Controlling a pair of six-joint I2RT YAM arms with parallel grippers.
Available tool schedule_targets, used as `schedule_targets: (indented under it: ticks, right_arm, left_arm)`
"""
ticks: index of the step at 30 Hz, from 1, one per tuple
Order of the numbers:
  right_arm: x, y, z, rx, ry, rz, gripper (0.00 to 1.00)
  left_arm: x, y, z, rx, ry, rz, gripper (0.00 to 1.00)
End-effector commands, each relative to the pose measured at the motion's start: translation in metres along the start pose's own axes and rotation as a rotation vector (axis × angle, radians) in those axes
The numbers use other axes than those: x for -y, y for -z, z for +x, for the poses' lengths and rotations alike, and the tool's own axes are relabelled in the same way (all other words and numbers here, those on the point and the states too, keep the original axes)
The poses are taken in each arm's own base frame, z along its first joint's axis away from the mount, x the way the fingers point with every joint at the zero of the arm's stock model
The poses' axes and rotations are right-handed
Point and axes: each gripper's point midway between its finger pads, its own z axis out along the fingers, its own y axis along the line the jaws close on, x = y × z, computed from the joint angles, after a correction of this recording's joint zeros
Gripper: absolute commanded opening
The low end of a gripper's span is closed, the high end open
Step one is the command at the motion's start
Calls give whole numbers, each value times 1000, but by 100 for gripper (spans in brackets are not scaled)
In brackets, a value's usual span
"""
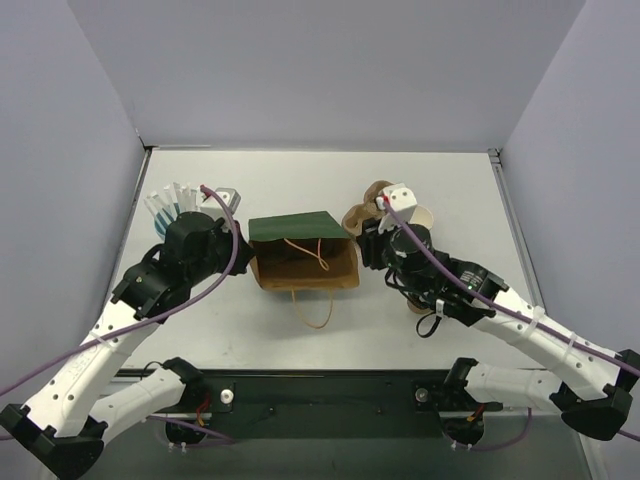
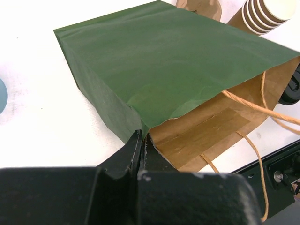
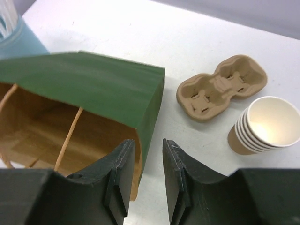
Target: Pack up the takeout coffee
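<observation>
Keeping the mouth of the bag (image 1: 300, 255) wide seems to be mattering most: the left gripper (image 2: 142, 150), pressed together, is pinching its 9 o'clock lip, while the right gripper (image 3: 145, 173), spread, is straddling the 3 o'clock lip. A lidded coffee cup is partly showing in the left wrist view. Stacked cups (image 3: 267, 126) are sitting at the bag's 2 o'clock on the white table (image 1: 300, 180), between grey walls (image 1: 300, 70).

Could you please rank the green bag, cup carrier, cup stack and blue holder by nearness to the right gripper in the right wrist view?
1. Green bag, edge at the right gripper.
2. Cup carrier and cup stack, rightward: too close to call.
3. Blue holder, far left.
</observation>
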Motion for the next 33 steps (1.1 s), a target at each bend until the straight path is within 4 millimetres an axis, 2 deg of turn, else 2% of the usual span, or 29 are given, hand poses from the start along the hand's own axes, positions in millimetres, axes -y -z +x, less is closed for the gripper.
schedule_targets:
  ticks: [1, 3, 5, 6, 7, 9, 10, 12, 14, 17, 19, 20, 21, 22, 23, 24, 25, 26, 28, 31, 33]
  right_arm:
    - [31, 9, -32, 11, -93, 99, 31]
    - [54, 6, -40, 6, -104, 171, 31]
    - [70, 2, -36, -33, -83, 212, 33]
    - [89, -1, -33, -58, -106, 262, 36]
    - [97, -4, -29, -92, -129, 287, 38]
    - [105, -17, -18, -154, -173, 277, 47]
    - [119, -17, -15, -188, -206, 308, 50]
    - [127, -28, -2, -269, -211, 329, 64]
    - [143, -28, 7, -340, -220, 377, 71]
    - [164, -34, 23, -421, -252, 421, 76]
    - [172, -44, 31, -476, -295, 409, 74]
    - [174, -47, 22, -468, -301, 393, 70]
    - [177, -52, 36, -547, -297, 396, 68]
    - [184, -53, 39, -574, -295, 428, 65]
    - [192, -54, 35, -578, -300, 453, 57]
    - [197, -58, 43, -610, -294, 471, 52]
    - [207, -57, 45, -612, -291, 517, 43]
    - [215, -56, 45, -609, -296, 543, 41]
    - [222, -59, 49, -625, -307, 560, 41]
    - [221, -63, 55, -652, -327, 538, 43]
    - [221, -57, 55, -663, -335, 554, 43]
  left_arm:
    - [8, 2, -9, 26, 37, 23, 0]
    - [9, 1, -7, 27, 40, 32, 0]
    - [10, 1, -5, 25, 43, 45, 0]
    - [11, 1, -4, 25, 43, 52, 0]
    - [12, 1, -4, 26, 38, 57, 0]
    - [14, 1, 2, 18, 38, 77, 0]
    - [13, 2, 3, 16, 42, 76, 0]
    - [15, 4, 7, 4, 43, 93, 0]
    - [17, 6, 9, -8, 42, 108, 0]
    - [18, 8, 14, -29, 42, 119, 0]
    - [18, 10, 16, -43, 39, 117, 0]
    - [17, 12, 15, -43, 36, 117, 0]
    - [18, 13, 15, -44, 30, 122, 0]
    - [17, 14, 15, -45, 26, 121, 0]
    - [17, 15, 15, -48, 24, 125, 0]
    - [19, 16, 16, -58, 18, 142, 0]
    - [17, 17, 16, -62, 21, 143, 0]
    - [16, 17, 17, -70, 22, 148, 0]
    - [20, 18, 21, -92, 20, 186, 0]
    - [10, 19, 18, -92, 35, 179, 0]
    - [5, 21, 15, -84, 44, 174, 0]
